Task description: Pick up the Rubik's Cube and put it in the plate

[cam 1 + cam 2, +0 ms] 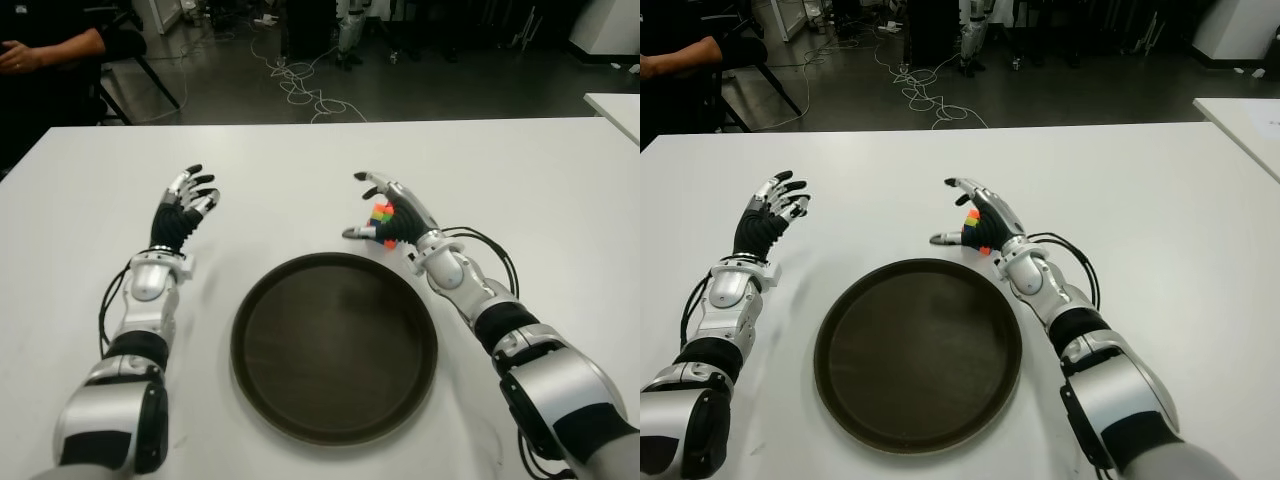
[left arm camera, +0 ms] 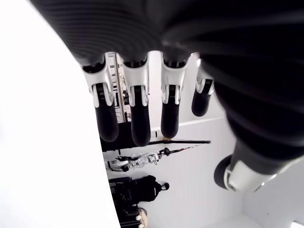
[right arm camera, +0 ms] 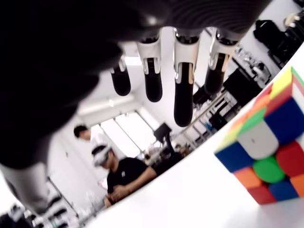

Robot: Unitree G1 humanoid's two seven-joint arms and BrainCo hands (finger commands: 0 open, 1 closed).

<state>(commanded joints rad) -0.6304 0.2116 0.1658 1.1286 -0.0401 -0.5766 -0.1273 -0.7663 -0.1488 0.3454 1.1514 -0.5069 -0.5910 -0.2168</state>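
A white counter (image 1: pixel 520 170) carries a dark round plate (image 1: pixel 335 345). Beyond the plate's far rim, the right hand (image 1: pixel 395 215) hovers with spread fingers beside the Rubik's Cube (image 3: pixel 266 152), gripping nothing. The left hand (image 1: pixel 185 205) shows left of the plate, fingers extended, empty

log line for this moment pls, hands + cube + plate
phase: reaching | right hand: open beside Rubik's Cube, not gripping | cube: on table | plate: empty | left hand: open, idle left of plate
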